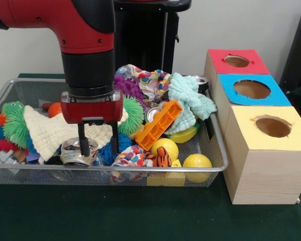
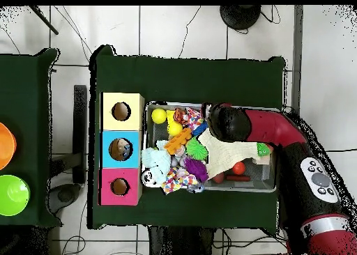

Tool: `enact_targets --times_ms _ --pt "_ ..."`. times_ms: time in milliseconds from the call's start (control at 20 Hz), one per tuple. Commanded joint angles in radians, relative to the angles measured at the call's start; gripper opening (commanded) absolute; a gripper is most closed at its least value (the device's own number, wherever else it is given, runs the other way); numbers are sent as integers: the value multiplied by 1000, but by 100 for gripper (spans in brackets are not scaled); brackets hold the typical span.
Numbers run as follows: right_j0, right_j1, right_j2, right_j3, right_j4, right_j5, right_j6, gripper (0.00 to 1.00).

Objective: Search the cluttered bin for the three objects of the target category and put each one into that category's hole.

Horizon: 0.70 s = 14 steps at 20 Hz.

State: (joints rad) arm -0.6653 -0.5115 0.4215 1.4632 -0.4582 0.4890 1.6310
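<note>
Over the bin (image 1: 213,168), the gripper (image 1: 97,141) spreads its fingers over the right part of a can (image 1: 78,152); overhead, the arm (image 2: 265,127) hides both.

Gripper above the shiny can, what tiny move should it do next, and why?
Probably a short shift to the right in the front picture. The gripper hangs open in the wire bin, with one finger in front of the shiny can beside the cream cloth and the other at the blue spiky ball. Going lower would likely bring the left finger down on the can. I can't tell if that finger touches it yet.
</note>
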Motion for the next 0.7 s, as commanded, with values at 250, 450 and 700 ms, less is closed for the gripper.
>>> enact_targets --times_ms 250,450,700 --pt "-12 10 49 114 -70 73 -147 100" --pt "-16 24 49 110 -76 65 -149 100" --pt "-15 17 42 128 -82 47 -134 100"
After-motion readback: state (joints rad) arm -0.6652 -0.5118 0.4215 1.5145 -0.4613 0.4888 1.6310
